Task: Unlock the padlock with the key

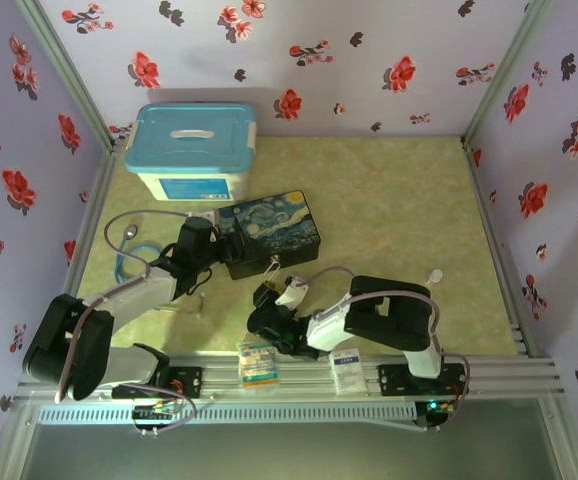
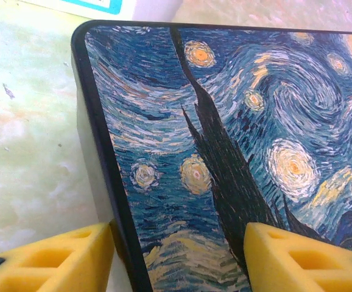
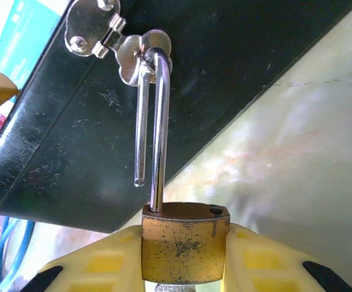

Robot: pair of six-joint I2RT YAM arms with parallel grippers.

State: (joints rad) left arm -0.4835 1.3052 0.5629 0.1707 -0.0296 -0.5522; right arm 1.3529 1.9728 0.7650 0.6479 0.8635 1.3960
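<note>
Right gripper (image 3: 183, 261) is pinching the small brass padlock (image 3: 185, 234) by its flat sides, at the near face of the painted box (image 3: 237, 61) on the desk (image 3: 322, 152). Its shackle (image 3: 159, 121) threads the box's latch (image 3: 97, 24). It is stiff, smooth metal and likely to slip, so the body is the place to hold. Left gripper (image 2: 179, 255) straddles the box's left end; whether it grips I cannot tell. Close up, the shackle's short leg hangs free, a detail too small to see from overhead.
</note>
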